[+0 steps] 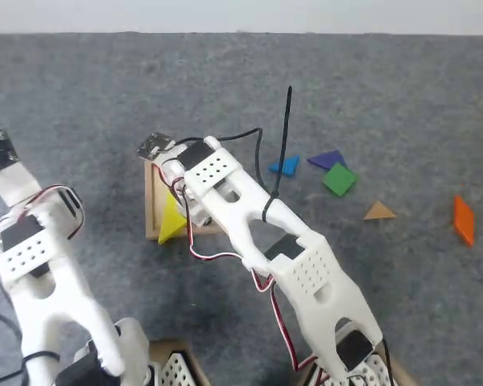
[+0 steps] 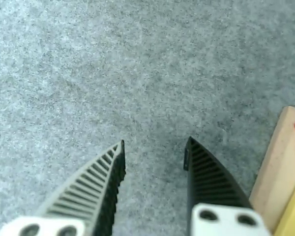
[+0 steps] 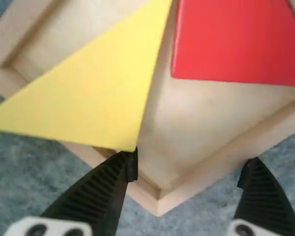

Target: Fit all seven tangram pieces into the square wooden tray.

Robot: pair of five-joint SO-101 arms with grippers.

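The square wooden tray holds only the yellow triangle, overhanging one edge, and the red triangle; five loose pieces remain outside, while the left gripper and the right gripper gape empty.

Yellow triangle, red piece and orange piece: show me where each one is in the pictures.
yellow triangle (image 3: 93, 83): right wrist view, middle of its top face.
red piece (image 3: 231, 39): right wrist view, middle of its visible face.
orange piece (image 1: 464, 219): high view, centre of the piece on the carpet.
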